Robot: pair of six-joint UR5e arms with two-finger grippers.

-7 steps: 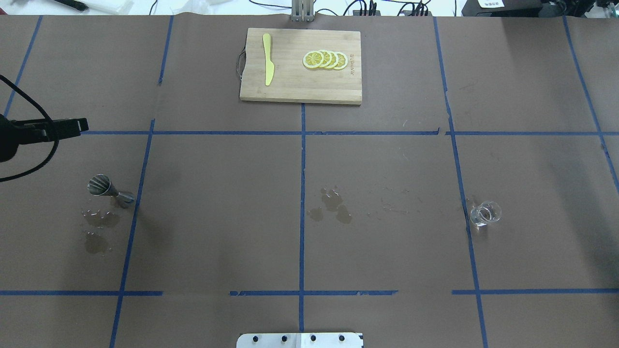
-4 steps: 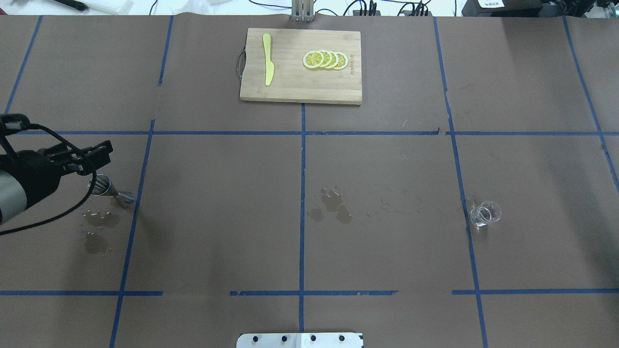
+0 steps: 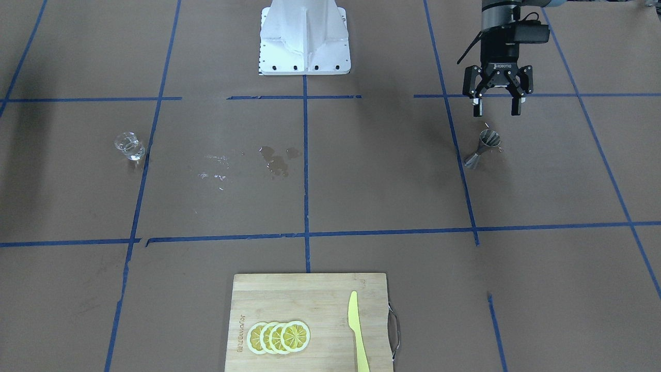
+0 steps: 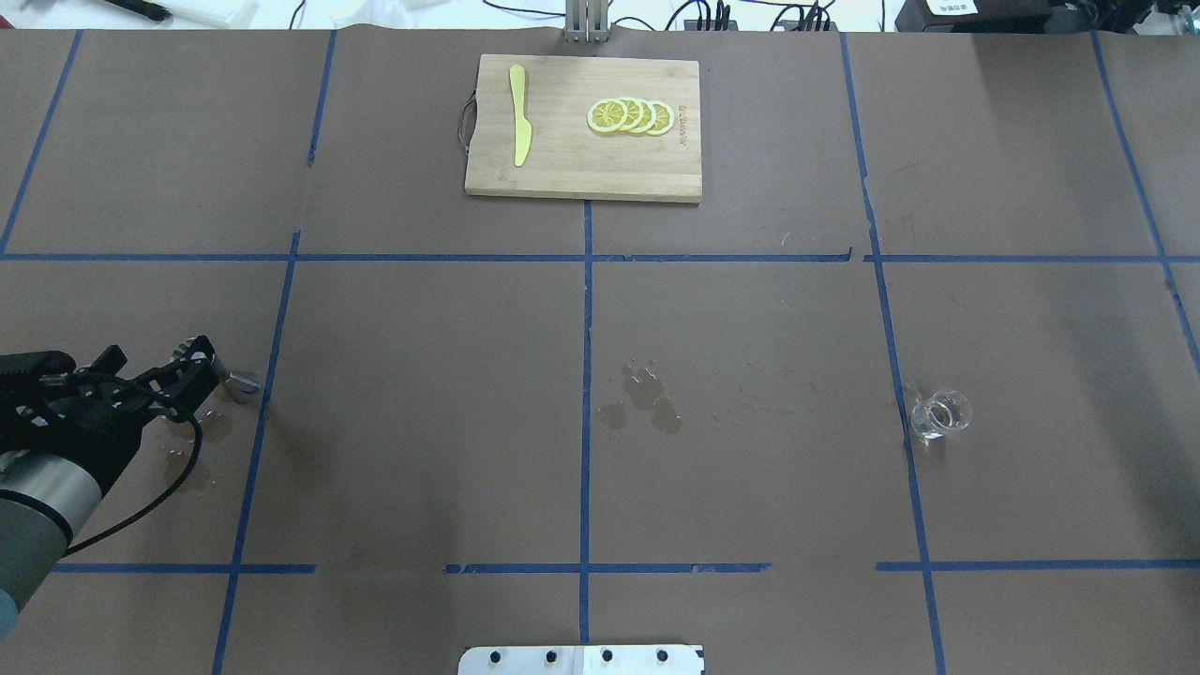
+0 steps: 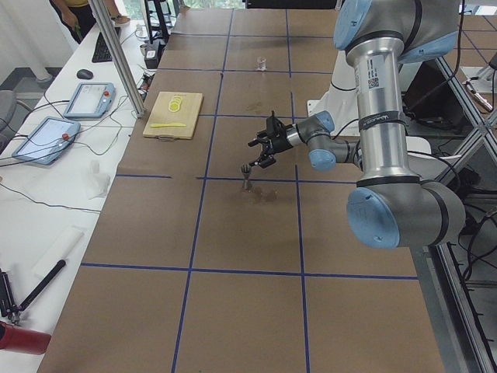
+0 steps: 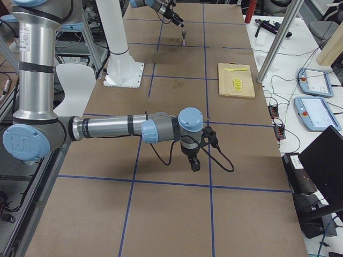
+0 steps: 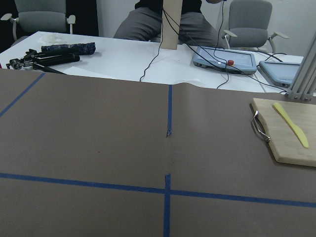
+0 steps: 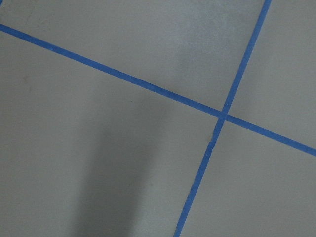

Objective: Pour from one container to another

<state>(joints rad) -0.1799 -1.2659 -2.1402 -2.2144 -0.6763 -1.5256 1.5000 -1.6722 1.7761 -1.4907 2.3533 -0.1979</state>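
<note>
In the front-facing view the left pincer [image 3: 494, 109] hangs released, jaws spread, just behind and above the jigger [image 3: 483, 149]. The jigger stands untouched on the surface [image 3: 557, 186]. The glass [image 3: 129, 145] stands alone on the robot's right side, well apart, with wet patches [image 3: 278, 160] between the two.

From overhead, the left pincer [image 4: 194, 367] covers the jigger's upper cone, so only the foot of the jigger [image 4: 245, 382] shows. The glass [image 4: 940, 413] has nothing near it.

The left side view puts the left pincer [image 5: 261, 151] above the jigger [image 5: 246, 178], apart from it.

The right side view shows the right pincer [image 6: 194, 165] pointing down at bare surface. It is released.

The left wrist view holds the surface, a corner of the cutting board [image 7: 291, 143] and the desk beyond. The right wrist view shows only bare surface and blue tape [image 8: 217, 118].

By my reading, the task has barely begun. Neither vessel is grasped and the two are far apart. Grasping, bringing them together and tipping the glass over the jigger all remain.
</note>
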